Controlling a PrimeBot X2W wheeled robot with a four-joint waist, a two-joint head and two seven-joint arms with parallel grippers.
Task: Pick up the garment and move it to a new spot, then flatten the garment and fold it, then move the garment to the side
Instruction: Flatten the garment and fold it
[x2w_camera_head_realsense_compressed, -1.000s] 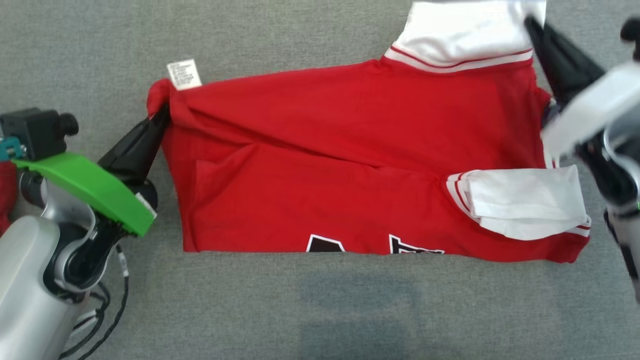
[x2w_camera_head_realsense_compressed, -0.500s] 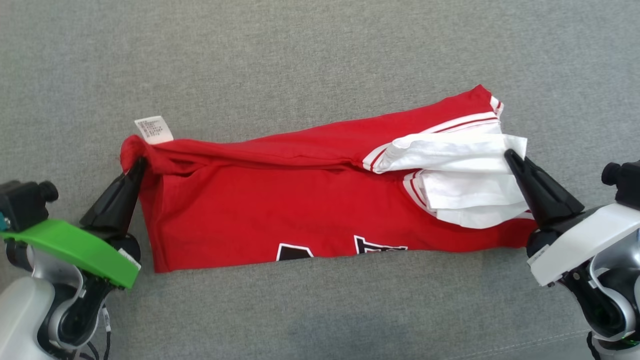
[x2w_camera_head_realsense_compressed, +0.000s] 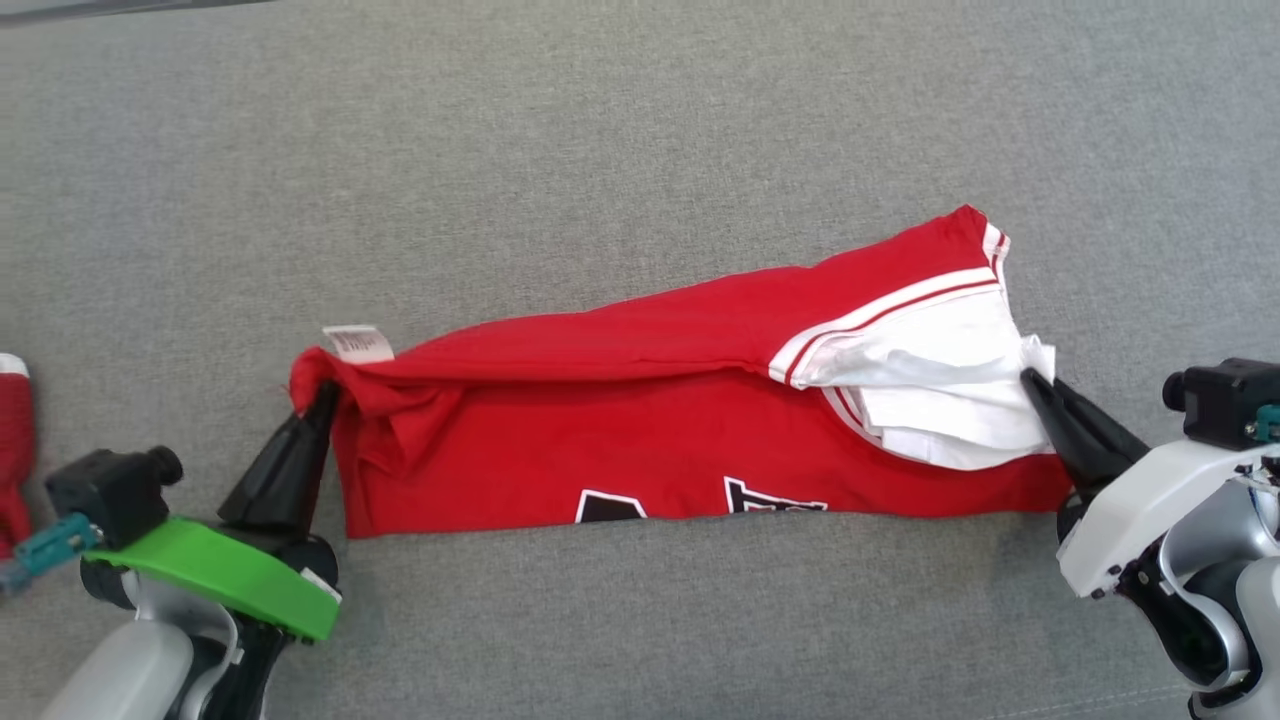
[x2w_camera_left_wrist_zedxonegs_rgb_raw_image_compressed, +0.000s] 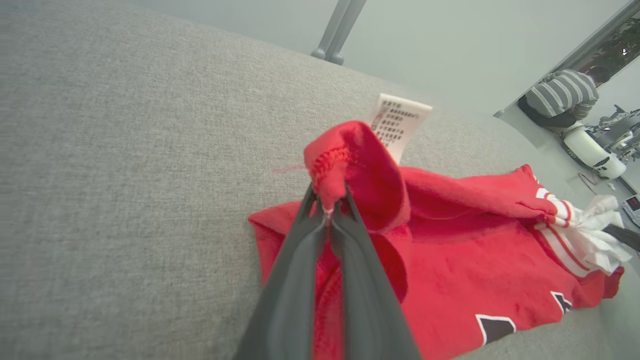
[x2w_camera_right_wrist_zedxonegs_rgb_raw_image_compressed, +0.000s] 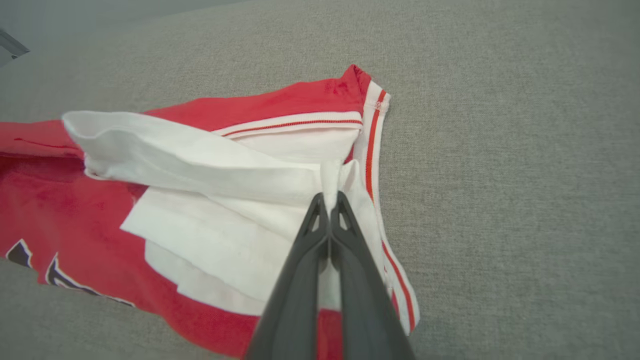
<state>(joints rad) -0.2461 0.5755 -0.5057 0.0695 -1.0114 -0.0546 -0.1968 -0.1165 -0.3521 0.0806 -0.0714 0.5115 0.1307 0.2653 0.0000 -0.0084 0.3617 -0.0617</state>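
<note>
With left gripper (x2w_camera_head_realsense_compressed: 322, 398) and right gripper (x2w_camera_head_realsense_compressed: 1030, 380) each clamped on the folded red-and-white jersey (x2w_camera_head_realsense_compressed: 650, 450) mid-frame, lay it down taut and level

Here's the garment (x2w_camera_head_realsense_compressed: 650, 440), stretched across the surface (x2w_camera_head_realsense_compressed: 600, 150) between both arms. At one end the left gripper (x2w_camera_head_realsense_compressed: 322, 398) has a bunched corner pinched between its tips, and the label (x2w_camera_head_realsense_compressed: 358, 343) pokes up just beyond those tips, a touch to their right. At the far end the right gripper (x2w_camera_head_realsense_compressed: 1030, 382) nips the sleeve layers (x2w_camera_head_realsense_compressed: 930, 390), which lie stacked on the garment's body ahead of it. Well off to the left gripper's left, a separate piece of cloth (x2w_camera_head_realsense_compressed: 12, 440).
</note>
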